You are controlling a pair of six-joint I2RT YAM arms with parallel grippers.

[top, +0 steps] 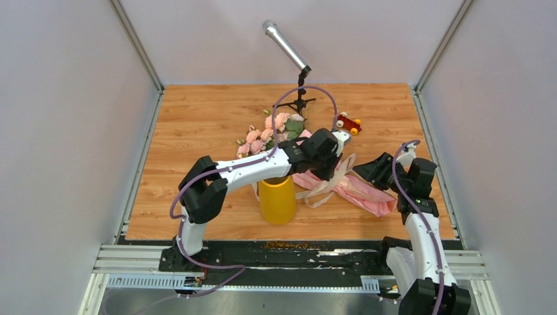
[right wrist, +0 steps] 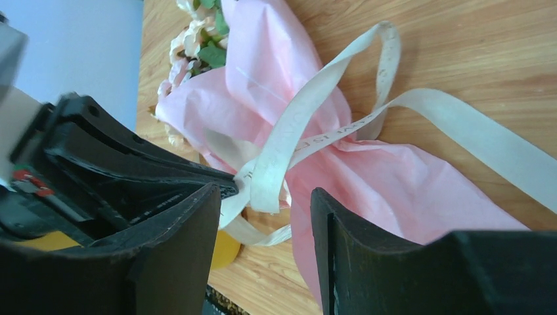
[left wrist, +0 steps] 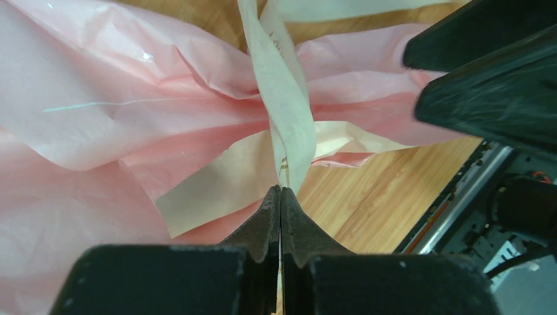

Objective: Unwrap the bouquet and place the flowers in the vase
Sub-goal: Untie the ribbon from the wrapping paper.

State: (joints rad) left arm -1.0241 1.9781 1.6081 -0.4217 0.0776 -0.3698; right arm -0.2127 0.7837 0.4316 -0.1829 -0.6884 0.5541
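The bouquet [top: 360, 191] lies on the wooden table, its pink paper [left wrist: 98, 98] crumpled and tied with beige ribbon [left wrist: 282, 98]. The flowers [top: 266, 134], pink and peach roses, show at its far left end and in the right wrist view [right wrist: 197, 46]. The yellow vase [top: 277, 200] stands upright in front of the bouquet. My left gripper [left wrist: 281, 189] is over the middle of the bundle, shut on a strand of ribbon. My right gripper [right wrist: 265, 191] is open at the paper's right end, nothing between its fingers, with a ribbon loop [right wrist: 309, 111] just beyond the tips.
A microphone on a black stand [top: 299, 72] rises at the back centre. A small red toy car [top: 348, 123] sits behind the bouquet. Grey walls close in both sides, and a metal rail [top: 263, 262] runs along the near edge.
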